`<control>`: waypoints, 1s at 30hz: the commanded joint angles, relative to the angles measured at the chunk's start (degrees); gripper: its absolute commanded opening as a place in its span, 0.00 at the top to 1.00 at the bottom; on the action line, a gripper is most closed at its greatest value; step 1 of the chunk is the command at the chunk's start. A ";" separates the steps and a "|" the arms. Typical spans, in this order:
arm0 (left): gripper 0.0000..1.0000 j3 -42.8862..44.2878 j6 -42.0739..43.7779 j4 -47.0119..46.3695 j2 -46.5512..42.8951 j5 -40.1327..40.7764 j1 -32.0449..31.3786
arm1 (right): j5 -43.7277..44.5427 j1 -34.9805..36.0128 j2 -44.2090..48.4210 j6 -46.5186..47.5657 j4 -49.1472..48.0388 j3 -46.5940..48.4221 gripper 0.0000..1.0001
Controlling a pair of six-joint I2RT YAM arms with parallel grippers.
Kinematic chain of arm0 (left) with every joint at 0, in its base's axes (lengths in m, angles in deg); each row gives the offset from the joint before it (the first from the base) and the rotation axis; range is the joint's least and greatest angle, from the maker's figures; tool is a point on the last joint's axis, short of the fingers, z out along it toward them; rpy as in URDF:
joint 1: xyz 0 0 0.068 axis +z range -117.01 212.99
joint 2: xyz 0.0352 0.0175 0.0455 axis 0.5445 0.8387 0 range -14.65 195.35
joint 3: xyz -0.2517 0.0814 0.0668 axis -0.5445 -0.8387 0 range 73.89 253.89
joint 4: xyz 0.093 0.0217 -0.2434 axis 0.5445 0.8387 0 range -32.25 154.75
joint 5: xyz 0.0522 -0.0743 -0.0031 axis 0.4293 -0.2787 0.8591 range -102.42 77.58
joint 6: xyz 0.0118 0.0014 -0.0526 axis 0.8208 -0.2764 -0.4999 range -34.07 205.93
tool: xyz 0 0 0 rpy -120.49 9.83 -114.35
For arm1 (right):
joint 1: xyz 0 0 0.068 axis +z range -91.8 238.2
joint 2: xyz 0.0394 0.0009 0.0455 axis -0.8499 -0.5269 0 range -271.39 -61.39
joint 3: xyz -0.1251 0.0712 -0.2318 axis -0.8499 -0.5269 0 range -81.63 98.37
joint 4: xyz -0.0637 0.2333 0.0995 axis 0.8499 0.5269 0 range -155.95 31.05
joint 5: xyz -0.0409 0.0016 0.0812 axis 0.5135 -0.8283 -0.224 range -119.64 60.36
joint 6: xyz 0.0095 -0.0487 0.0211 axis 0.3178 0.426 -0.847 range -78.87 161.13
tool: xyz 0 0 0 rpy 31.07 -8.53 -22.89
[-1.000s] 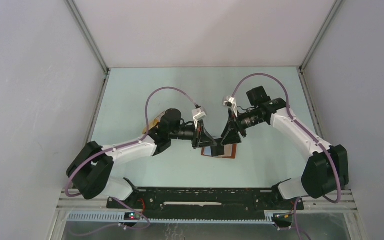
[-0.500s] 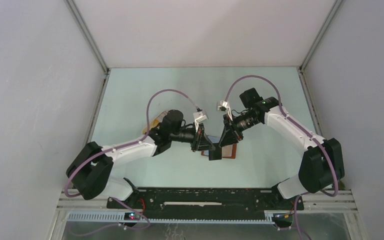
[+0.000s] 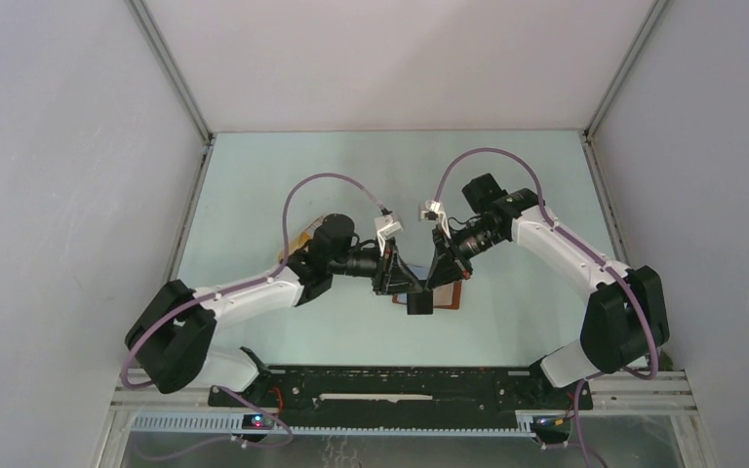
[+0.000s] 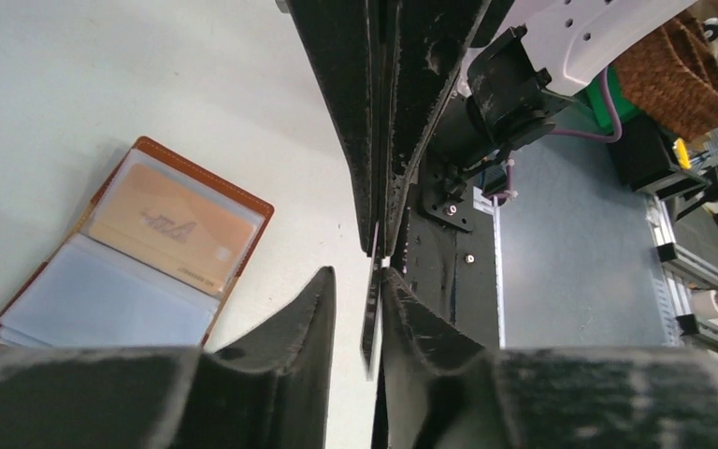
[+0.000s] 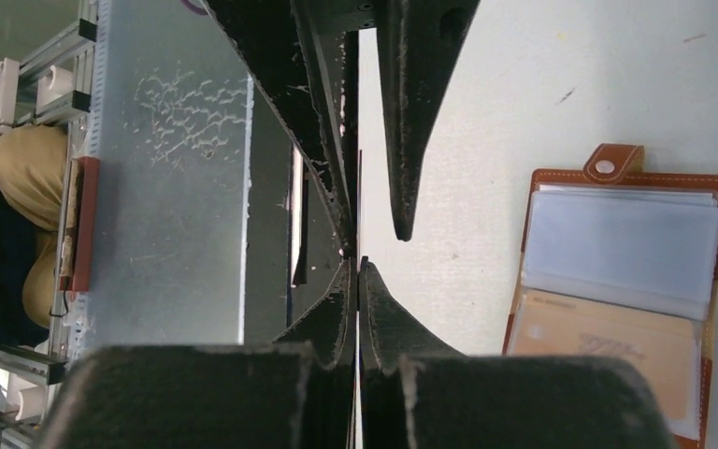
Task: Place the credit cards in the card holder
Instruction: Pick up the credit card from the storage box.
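Card (image 4: 372, 327) now clamped by right hand (image 5: 357, 267).

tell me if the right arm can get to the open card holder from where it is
Probably yes. The card holder lies open on the table just beside the right gripper, nothing covering it. The left gripper, part open around the card the right one pinches, should back off first.

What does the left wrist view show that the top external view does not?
Only left wrist: an orange card sleeved in the open card holder; a thin card edge-on, pinched by the right gripper, the left gripper open around it. Only top external: both whole arms and a tan tray behind the left one. Both: the grippers meeting beside the holder.
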State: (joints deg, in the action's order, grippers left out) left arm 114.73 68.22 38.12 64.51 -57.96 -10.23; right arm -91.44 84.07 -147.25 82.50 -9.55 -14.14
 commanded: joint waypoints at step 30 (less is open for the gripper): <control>0.50 -15.62 -19.22 -32.63 -7.20 6.71 -0.12 | -8.74 -2.11 -0.20 5.76 6.81 3.52 1.00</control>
State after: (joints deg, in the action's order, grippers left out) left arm 96.26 49.27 6.40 55.81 -48.13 -10.23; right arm -100.32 80.97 -147.25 85.91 -4.41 -13.27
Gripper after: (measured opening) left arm 0.550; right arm 0.008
